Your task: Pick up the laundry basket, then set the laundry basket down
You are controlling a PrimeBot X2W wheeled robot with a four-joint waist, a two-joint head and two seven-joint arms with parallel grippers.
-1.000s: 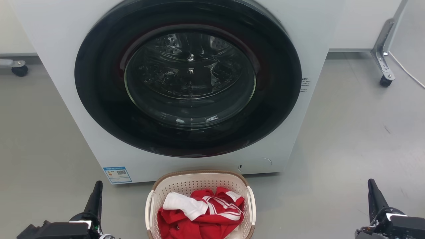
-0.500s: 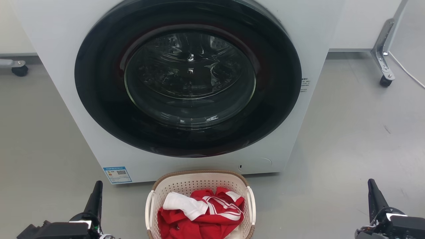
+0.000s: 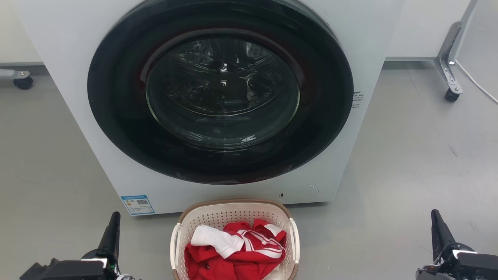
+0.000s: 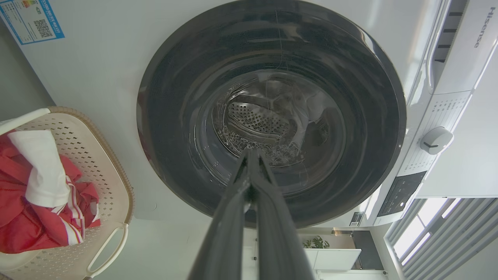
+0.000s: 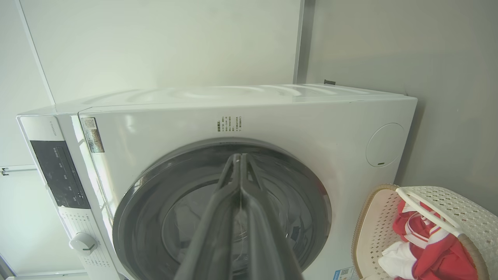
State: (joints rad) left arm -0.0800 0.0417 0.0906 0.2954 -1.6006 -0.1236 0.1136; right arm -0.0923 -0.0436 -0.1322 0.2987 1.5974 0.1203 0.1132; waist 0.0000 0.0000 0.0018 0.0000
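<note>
The cream-white laundry basket (image 3: 229,213) with a brown rim stands on the floor right before the washing machine, at the bottom middle of the head view. Red and white clothes (image 3: 233,249) lie in it. The left wrist view has the laundry basket (image 4: 113,190) at its left edge, and the right wrist view has the laundry basket (image 5: 447,206) at its lower right. My left gripper (image 3: 113,225) is shut, well to the basket's left, apart from it. My right gripper (image 3: 437,225) is shut, far to the basket's right. In each wrist view the shut fingers, left gripper (image 4: 251,155) and right gripper (image 5: 238,158), point at the machine's door.
A white washing machine (image 3: 70,46) with a closed dark round door (image 3: 221,89) rises just behind the basket. Castor legs of frames stand on the grey floor at the far left (image 3: 21,79) and far right (image 3: 449,74). Open floor lies on both sides of the basket.
</note>
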